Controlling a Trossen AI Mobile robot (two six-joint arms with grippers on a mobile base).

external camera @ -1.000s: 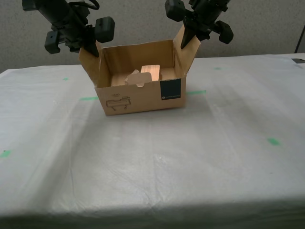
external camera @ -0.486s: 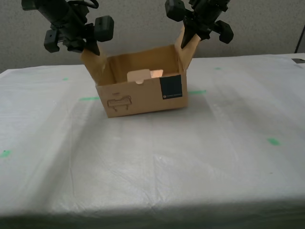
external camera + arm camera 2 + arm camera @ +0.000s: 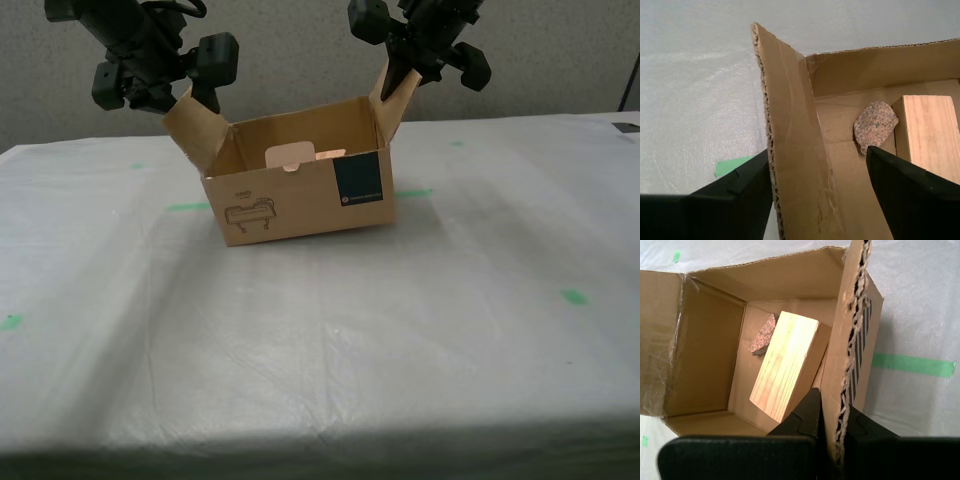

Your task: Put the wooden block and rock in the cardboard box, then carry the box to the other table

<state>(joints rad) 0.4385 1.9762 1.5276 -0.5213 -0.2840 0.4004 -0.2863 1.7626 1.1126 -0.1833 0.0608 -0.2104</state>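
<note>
The cardboard box [image 3: 300, 195] stands on the other table [image 3: 400, 330], the one under white sheeting. The wooden block [image 3: 785, 365] lies inside it, with the rock [image 3: 762, 335] beside it. My first gripper [image 3: 832, 420] is shut on the side flap at the exterior view's right [image 3: 400, 88]. My second gripper [image 3: 820, 170] is open, its jaws apart on either side of the other flap [image 3: 790, 150], which leans outward at the exterior view's left [image 3: 195, 120]. From that wrist view the rock [image 3: 875, 122] lies nearer the flap than the block [image 3: 930, 135].
Green tape marks [image 3: 412, 192] [image 3: 574, 296] dot the wrinkled sheeting. A grey wall runs behind the table. The table's front edge crosses the bottom of the exterior view.
The box was tilted toward the camera and has levelled out onto the table. The flap at the exterior view's left has sprung outward, and the jaws there now stand apart.
</note>
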